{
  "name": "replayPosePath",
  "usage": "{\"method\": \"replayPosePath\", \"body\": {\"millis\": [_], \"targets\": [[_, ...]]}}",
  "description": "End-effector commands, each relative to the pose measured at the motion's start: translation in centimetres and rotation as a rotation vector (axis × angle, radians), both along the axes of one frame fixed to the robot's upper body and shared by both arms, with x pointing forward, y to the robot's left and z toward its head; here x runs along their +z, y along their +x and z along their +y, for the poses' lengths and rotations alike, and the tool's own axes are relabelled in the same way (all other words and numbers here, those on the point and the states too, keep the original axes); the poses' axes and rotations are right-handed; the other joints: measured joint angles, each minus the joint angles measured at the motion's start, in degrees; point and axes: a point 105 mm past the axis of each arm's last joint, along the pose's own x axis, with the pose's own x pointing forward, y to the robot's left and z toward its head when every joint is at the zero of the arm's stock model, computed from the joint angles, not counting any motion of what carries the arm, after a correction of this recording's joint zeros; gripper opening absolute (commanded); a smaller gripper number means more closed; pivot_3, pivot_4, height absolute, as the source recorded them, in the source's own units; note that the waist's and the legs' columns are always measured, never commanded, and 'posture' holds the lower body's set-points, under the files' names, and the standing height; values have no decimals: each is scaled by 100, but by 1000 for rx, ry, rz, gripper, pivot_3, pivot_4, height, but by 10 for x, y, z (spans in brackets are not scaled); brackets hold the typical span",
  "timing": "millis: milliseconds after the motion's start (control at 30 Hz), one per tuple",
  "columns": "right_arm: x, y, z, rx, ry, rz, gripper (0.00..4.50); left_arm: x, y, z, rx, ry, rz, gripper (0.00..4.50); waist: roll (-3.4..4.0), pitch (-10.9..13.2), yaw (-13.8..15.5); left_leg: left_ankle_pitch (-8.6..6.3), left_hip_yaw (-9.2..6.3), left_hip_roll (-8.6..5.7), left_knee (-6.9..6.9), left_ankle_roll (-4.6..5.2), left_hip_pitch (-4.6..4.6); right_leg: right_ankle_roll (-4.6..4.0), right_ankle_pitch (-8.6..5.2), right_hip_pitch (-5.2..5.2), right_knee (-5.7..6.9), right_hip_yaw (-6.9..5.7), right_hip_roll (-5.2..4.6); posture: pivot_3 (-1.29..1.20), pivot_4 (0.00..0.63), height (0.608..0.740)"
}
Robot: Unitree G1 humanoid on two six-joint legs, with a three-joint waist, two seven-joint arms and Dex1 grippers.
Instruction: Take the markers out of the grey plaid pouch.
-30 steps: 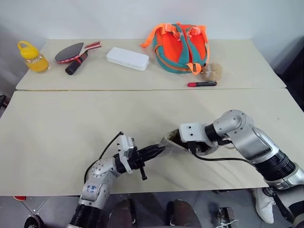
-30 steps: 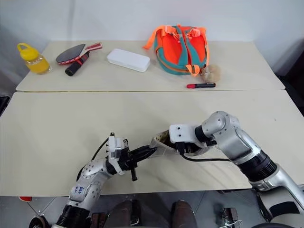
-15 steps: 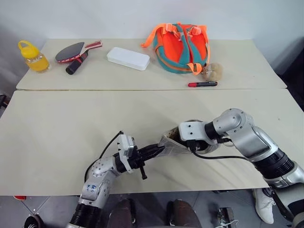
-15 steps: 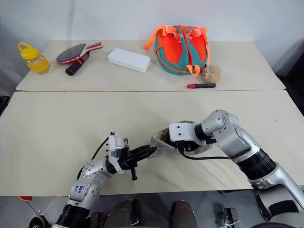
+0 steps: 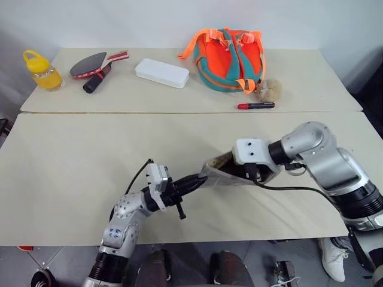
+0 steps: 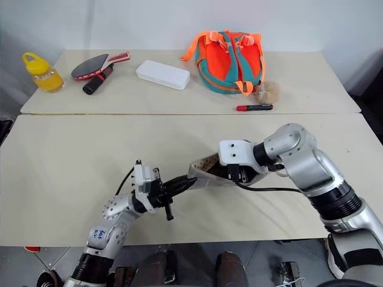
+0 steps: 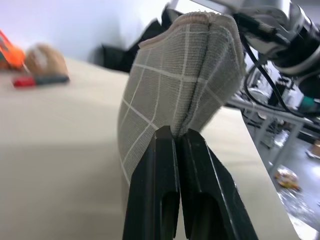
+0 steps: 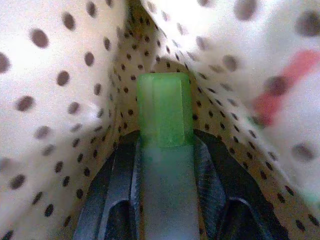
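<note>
The grey plaid pouch (image 5: pixel 222 171) hangs stretched between my two grippers, just above the near table. My left gripper (image 7: pixel 176 134) is shut on the pouch's (image 7: pixel 175 75) narrow end. My right gripper (image 8: pixel 165 150) reaches into the open mouth, surrounded by the dotted lining, and is shut on a pale marker with a light green cap (image 8: pixel 164 107). A red and black marker (image 5: pixel 255 105) lies on the far table, beside the backpack.
On the far table stand an orange and teal backpack (image 5: pixel 230 58), a small tan plush (image 5: pixel 270 89), a white hard case (image 5: pixel 160 73), a table tennis paddle (image 5: pixel 93 64) and a yellow bottle (image 5: pixel 40 70). A seam (image 5: pixel 119 112) separates the two tables.
Both grippers have risen a little with the pouch between them. The right hand has shifted right, drawing the pouch's mouth upward. The right gripper's fingers have closed further.
</note>
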Motion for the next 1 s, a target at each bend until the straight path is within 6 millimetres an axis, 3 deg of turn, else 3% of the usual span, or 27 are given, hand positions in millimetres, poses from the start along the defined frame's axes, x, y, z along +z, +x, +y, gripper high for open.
{"method": "replayPosePath", "body": {"millis": [33,367,800,900,1000], "targets": [[-2,-8,-1,4,21,34,1088,14,2,-1,11,-51,-29,0,0,0,5,0,0,0,-1,0,-1,0,0,-1,0,-1,0,0,150,740],[-10,-21,16,76,37,42,1088,26,0,-15,-12,-92,-51,0,-1,0,5,0,-1,-1,3,0,-3,0,0,-2,1,-3,0,0,150,740],[32,-28,37,176,177,-52,1088,22,12,-7,49,-132,44,0,-1,1,6,0,-4,-2,4,0,-4,1,0,0,1,-4,0,0,150,740],[38,-23,42,180,217,-94,1088,17,8,-9,27,-81,33,0,0,0,-9,1,-3,-1,4,-1,-3,1,0,-1,2,-3,1,0,150,740],[45,-4,45,145,256,-203,1088,13,2,-10,2,-54,21,0,-1,1,-11,1,-3,0,5,-1,-3,1,0,-1,3,-3,2,0,150,740]]}}
